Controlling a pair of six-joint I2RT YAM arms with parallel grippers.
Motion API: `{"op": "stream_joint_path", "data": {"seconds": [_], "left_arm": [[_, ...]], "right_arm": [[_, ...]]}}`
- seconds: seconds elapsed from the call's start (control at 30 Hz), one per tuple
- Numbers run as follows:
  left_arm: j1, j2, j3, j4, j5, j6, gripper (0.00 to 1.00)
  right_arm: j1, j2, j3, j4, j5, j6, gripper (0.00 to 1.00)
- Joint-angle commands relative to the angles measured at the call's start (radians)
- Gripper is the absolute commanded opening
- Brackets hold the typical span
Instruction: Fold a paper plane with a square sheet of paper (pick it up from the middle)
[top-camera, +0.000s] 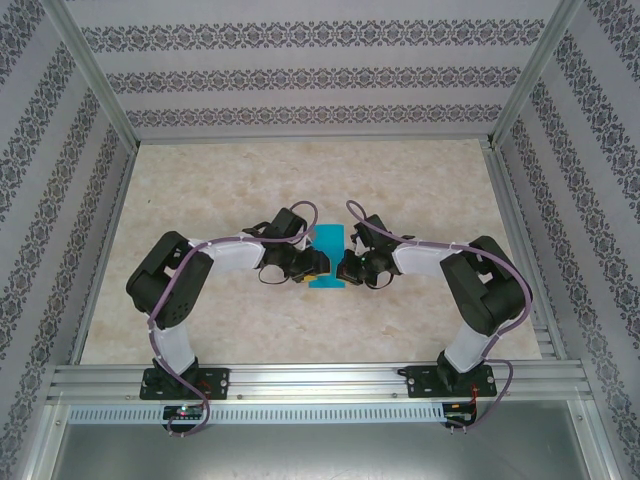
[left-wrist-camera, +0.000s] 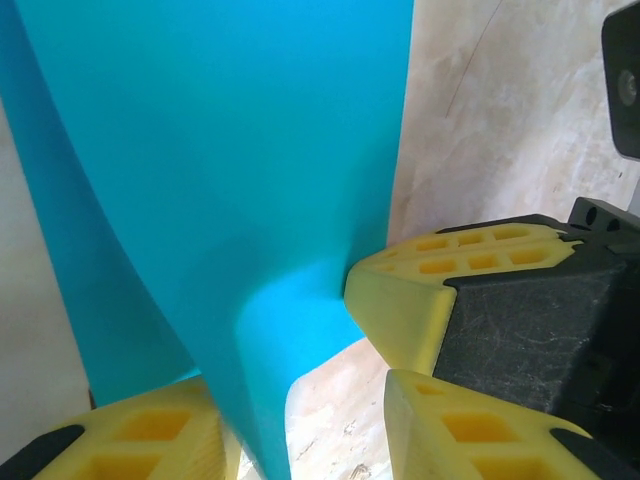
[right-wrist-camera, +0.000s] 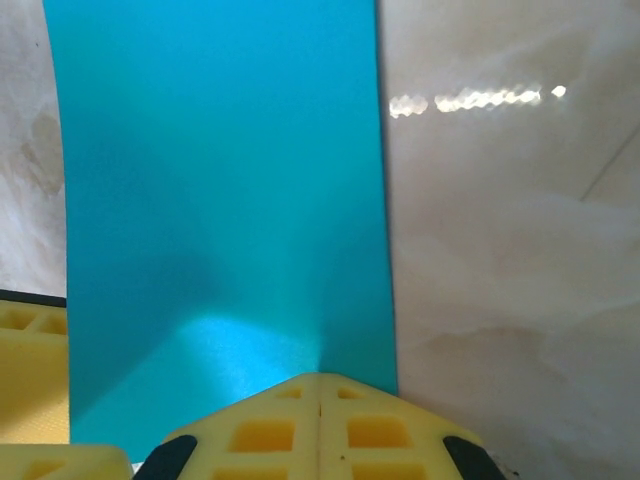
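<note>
- Right wrist view first: the square sheet of paper (right-wrist-camera: 220, 200) runs straight out ahead of the right claw (right-wrist-camera: 320, 405). Its jaws are pressed together with no gap, nipping the sheet's near edge right at the tips.
- It's thin, bright teal, and it bows into a soft curve away from that pinch. I'd call it featherlight and floppy, with no stiffness of its own.
- In the left wrist view, the left claw (left-wrist-camera: 300, 400) stands partway open. The sheet drops through the gap, close against one of its fingers (left-wrist-camera: 150, 440). It doesn't look clamped, more like it's straddling the paper.
- The right claw's closed tips sit just ahead of the left claw, off to one side, touching the sheet.
- Handling guess: the surface looks smooth, so a light pinch could let it slide, and a hard tug could crease or tear it. I'd grip with the tips at an edge, both claws close together so it doesn't sag.
- From the top, both claws meet nose to nose with the sheet between them, above the marbled table (top-camera: 420, 180).
</note>
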Motion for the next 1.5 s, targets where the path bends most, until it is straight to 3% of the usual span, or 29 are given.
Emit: {"op": "stream_joint_path", "data": {"seconds": [0.0, 0.43, 0.97, 1.47], "left_arm": [[-0.012, 0.022, 0.037, 0.053, 0.034, -0.008, 0.42], [-0.011, 0.038, 0.081, 0.072, 0.037, -0.028, 0.52], [-0.01, 0.031, 0.088, 0.126, 0.057, -0.065, 0.57], [0.003, -0.027, 0.026, 0.137, 0.057, -0.08, 0.52]], "right_arm": [[0.009, 0.006, -0.001, -0.005, 0.027, -0.012, 0.03], [-0.048, -0.135, -0.058, 0.011, 0.046, -0.006, 0.16], [-0.034, -0.048, -0.041, 0.089, -0.023, 0.003, 0.12], [-0.021, 0.036, -0.024, 0.075, -0.025, 0.016, 0.07]]}}
